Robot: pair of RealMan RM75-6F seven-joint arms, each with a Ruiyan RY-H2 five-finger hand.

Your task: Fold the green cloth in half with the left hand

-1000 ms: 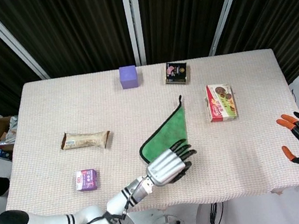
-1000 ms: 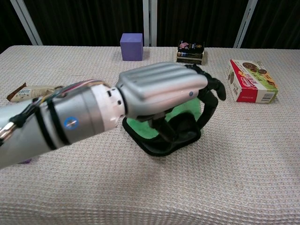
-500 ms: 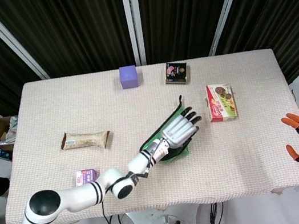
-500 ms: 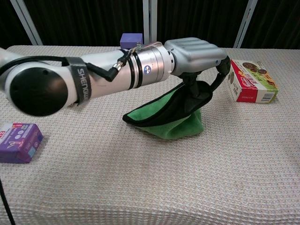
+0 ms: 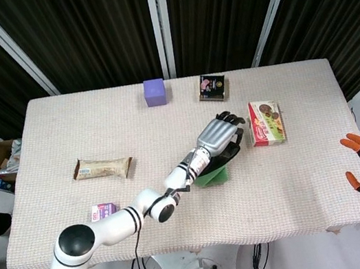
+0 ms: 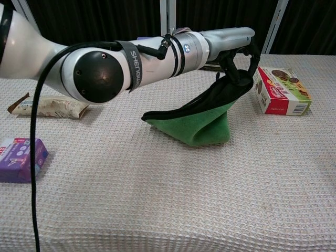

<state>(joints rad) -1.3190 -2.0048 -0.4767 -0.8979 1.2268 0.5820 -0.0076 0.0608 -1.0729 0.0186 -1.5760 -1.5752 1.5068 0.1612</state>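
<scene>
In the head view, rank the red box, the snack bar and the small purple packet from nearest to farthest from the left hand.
Measured from the left hand, which holds the green cloth near the table's middle:
1. Red box, just to the hand's right in the image.
2. Snack bar, well off to the left.
3. Purple packet, farthest, left and by the near edge.

bright even overhead light, sharp, soft shadows.
</scene>
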